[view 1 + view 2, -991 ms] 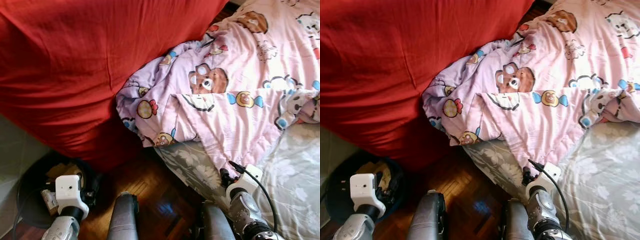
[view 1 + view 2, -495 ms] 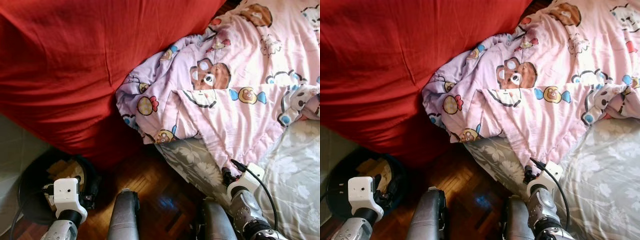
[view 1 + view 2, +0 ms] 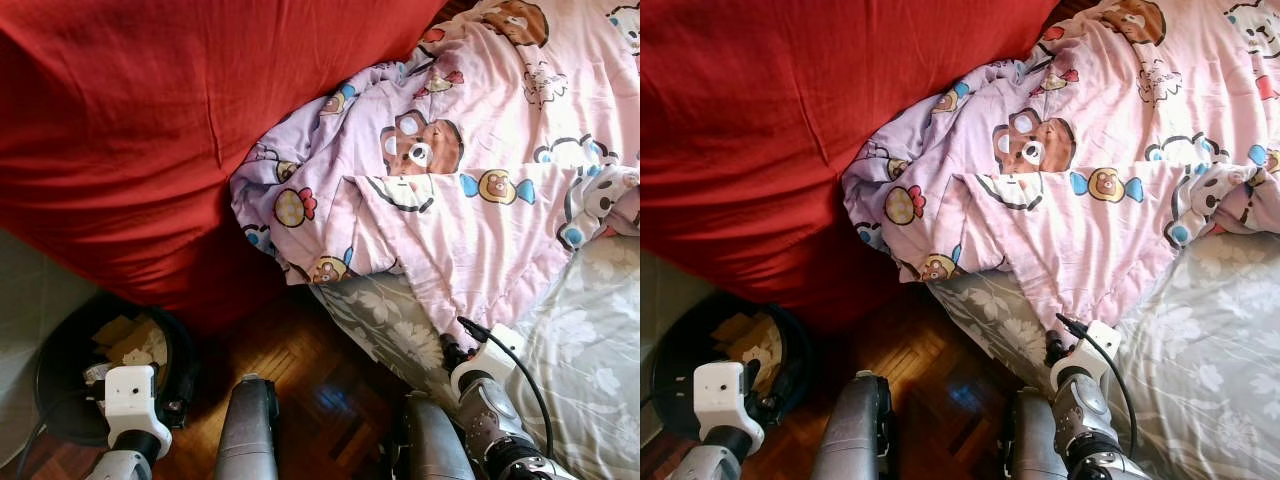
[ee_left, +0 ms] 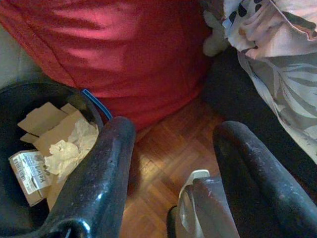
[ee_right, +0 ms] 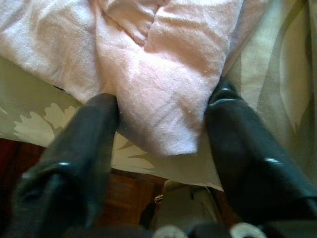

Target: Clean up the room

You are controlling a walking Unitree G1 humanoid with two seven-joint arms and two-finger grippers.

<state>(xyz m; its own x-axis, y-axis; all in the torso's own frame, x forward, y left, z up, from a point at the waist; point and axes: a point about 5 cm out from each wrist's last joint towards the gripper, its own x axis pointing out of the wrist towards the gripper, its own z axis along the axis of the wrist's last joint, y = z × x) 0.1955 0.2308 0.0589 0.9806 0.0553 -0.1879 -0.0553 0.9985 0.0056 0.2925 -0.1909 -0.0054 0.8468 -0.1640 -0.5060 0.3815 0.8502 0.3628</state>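
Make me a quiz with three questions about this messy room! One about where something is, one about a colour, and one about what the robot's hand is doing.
1. Where does the cardboard lie?
A. in the black bin
B. on the bed
C. on the red cover

2. What colour is the big cover beside the teddy-bear blanket?
A. blue
B. red
C. green

3. How is the right end effector at the blanket's corner?
A. shut tight on a toy
B. open, one finger on each side of the corner
C. holding a cup

Answers: 1 A, the cardboard and crumpled paper sit inside the black bin on the wooden floor. 2 B, the cover is plain red. 3 B, the right wrist view shows the pink corner between the two spread fingers.
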